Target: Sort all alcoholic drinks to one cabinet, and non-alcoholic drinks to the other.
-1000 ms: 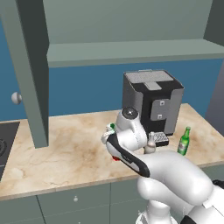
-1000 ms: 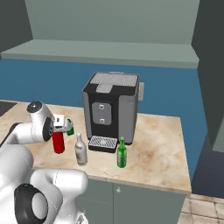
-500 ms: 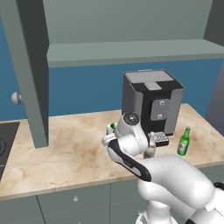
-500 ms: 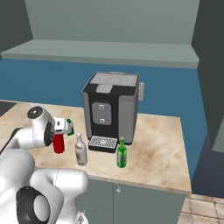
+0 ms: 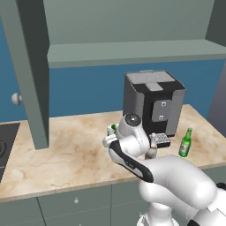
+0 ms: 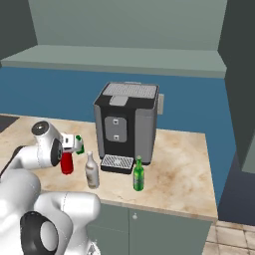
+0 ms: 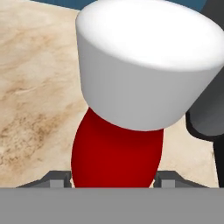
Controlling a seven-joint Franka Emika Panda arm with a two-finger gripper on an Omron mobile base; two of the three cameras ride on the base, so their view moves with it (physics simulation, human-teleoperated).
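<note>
The red bottle [image 6: 66,163] stood on the marble surface [image 6: 179,169] under the robot's hand, left of the pale bottle [image 6: 91,171] and green bottle [image 6: 139,174].

The white arm rose from the base and bent forward over the counter edge, its wrist turned downward. The gripper [image 7: 114,177] pointed down, its two fingers [image 7: 57,178] standing at nine and three o'clock against the sides of the red bottle [image 7: 116,155], closed on its body well below the white cap.
</note>
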